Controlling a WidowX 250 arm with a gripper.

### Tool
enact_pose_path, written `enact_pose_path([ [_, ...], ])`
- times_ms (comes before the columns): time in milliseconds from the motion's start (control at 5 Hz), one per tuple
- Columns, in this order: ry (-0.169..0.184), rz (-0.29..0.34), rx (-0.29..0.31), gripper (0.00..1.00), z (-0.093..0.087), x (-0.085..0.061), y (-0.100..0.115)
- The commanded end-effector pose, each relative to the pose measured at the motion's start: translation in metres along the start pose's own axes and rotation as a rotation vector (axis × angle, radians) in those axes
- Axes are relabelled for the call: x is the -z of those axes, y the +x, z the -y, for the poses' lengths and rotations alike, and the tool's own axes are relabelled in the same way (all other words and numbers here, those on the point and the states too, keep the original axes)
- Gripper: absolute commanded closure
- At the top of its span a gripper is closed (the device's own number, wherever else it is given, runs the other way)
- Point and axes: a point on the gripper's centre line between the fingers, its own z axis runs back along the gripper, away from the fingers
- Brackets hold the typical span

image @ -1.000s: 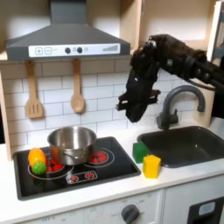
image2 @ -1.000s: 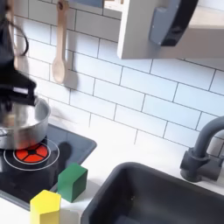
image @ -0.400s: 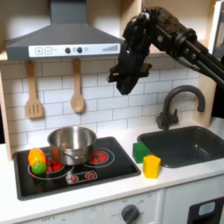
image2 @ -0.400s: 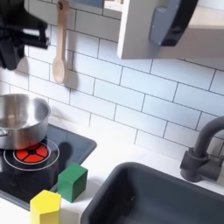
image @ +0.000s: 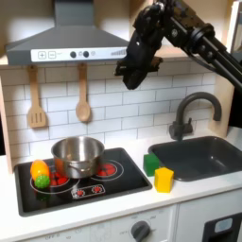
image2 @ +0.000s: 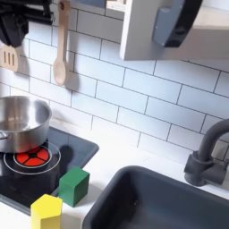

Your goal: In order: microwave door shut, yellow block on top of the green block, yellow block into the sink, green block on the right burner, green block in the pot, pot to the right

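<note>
In the first exterior view the gripper [image: 132,77] hangs high at upper centre; its jaws are nearly shut. Judging by this, stacking has not begun: the yellow block [image: 164,179] sits on the counter at lower right, close to the green block [image: 151,164], just beside the sink [image: 200,157], and the pot [image: 77,154] stands on the cooktop [image: 123,180].

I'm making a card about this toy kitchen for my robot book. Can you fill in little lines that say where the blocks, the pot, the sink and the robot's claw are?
yellow block: on the white counter, in front of the sink, not stacked
green block: on the counter just behind the yellow block
pot: on the black cooktop, toward the back
toy fruit: at the cooktop's left in the first exterior view
gripper: high up near the range hood, holding nothing; nearly shut
</note>
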Motion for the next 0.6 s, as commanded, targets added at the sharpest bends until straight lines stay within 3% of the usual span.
enact_pose_path([
  [0,0.045,0.115,-0.017,1.0,-0.017,-0.01,0.019],
  [400,0.077,0.202,-0.016,1.0,-0.029,-0.022,0.038],
])
